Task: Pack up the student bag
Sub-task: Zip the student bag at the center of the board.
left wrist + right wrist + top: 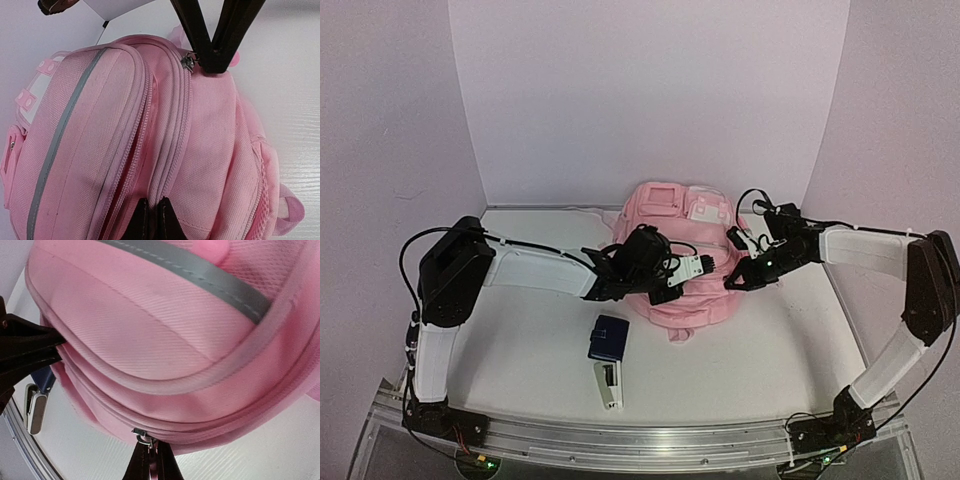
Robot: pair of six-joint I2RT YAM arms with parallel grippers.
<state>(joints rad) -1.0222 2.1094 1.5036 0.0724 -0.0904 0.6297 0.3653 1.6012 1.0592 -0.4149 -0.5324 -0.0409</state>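
The student bag (672, 212), a soft pink backpack, lies at the back middle of the table. My left gripper (680, 278) reaches over its front and is shut on a fold of fabric at the zip seam (165, 165); its tips (152, 206) pinch the zip track. My right gripper (733, 283) is at the bag's right side, shut on the metal zipper pull (142, 436), with its tips (150, 452) closed round the tab. The left wrist view shows the same pull (188, 61) at the right gripper's black fingers (200, 35). The zip looks closed between the two grippers.
A dark blue wallet (608, 338) and a white stapler (608, 385) lie on the white table in front of the bag, near the left arm. Pink walls enclose the table on three sides. A metal rail (640, 440) runs along the near edge.
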